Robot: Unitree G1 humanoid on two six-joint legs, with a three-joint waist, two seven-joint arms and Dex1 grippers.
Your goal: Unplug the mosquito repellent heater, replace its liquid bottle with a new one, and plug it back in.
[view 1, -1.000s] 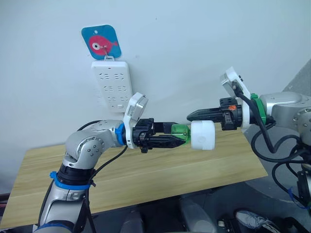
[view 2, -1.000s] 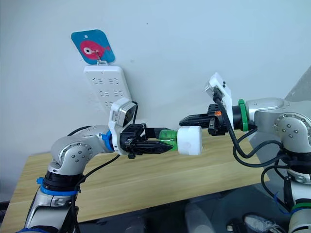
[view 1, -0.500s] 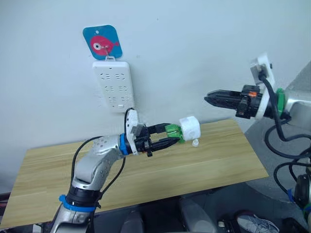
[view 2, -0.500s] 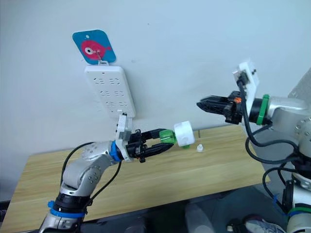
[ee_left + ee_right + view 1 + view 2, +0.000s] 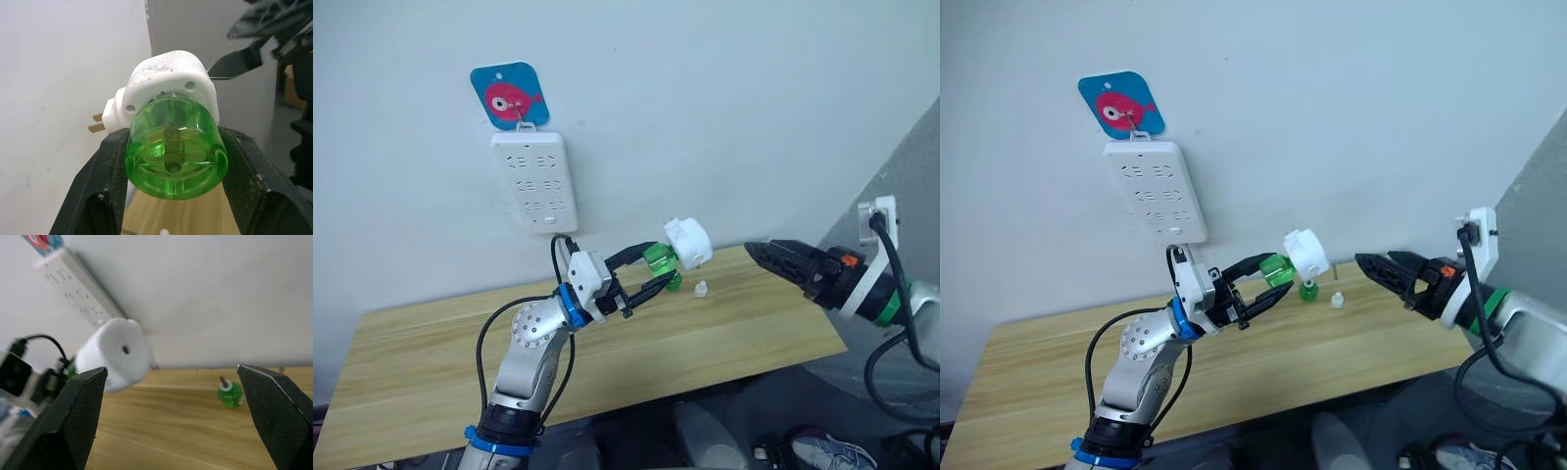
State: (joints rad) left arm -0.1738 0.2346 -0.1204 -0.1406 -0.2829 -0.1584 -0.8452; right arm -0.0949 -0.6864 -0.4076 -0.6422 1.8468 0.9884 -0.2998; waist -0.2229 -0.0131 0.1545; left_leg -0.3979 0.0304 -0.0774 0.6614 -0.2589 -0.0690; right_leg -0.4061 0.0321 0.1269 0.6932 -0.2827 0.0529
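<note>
While pinching one green bottle (image 5: 175,149) screwed into one heater (image 5: 168,83), left gripper (image 5: 651,275); right gripper (image 5: 171,396) spread wide.

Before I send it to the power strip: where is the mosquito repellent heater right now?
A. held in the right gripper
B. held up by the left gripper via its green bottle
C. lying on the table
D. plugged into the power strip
B: the left gripper is shut on the green bottle carrying the mosquito repellent heater, whose prongs are bare; the right gripper is open and apart from it.
</note>
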